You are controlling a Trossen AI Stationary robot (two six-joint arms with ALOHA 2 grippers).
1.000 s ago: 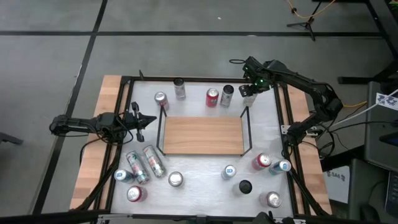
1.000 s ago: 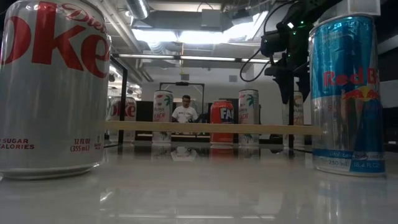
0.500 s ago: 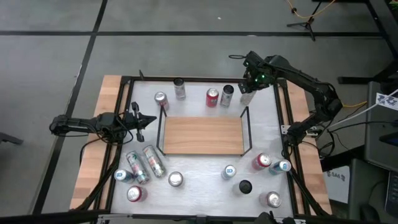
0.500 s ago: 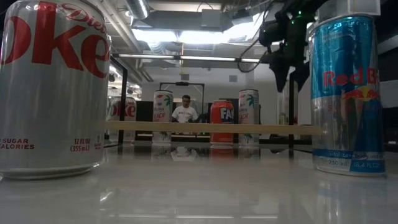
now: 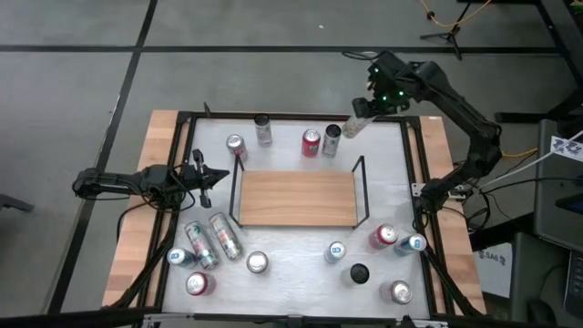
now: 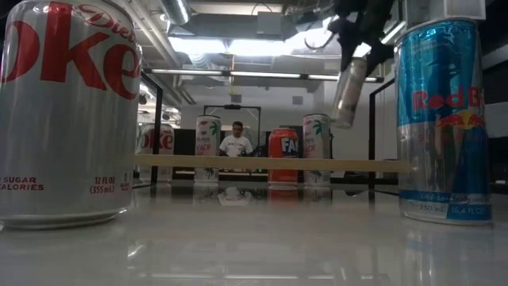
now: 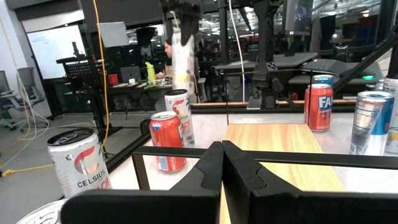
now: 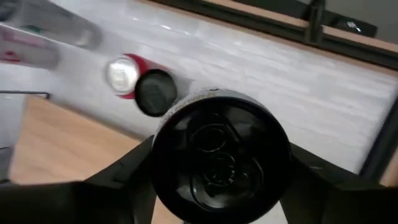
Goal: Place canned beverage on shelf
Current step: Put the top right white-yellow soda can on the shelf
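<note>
Right gripper (image 5: 363, 117) raised at the table's far edge, fingers clamped; left gripper (image 5: 208, 176) low, fingers together.

— What surrounds the table?

— A grey floor (image 5: 273, 64) crossed by dark lines, with a black stand (image 5: 446, 35) at about one o'clock.

— And the room beyond?

— Long ceiling lights (image 6: 238, 48), a doorway (image 6: 232, 127) where a person (image 6: 236, 141) sits, a whiteboard (image 7: 53, 56), and possibly desks, too cluttered to tell.
</note>
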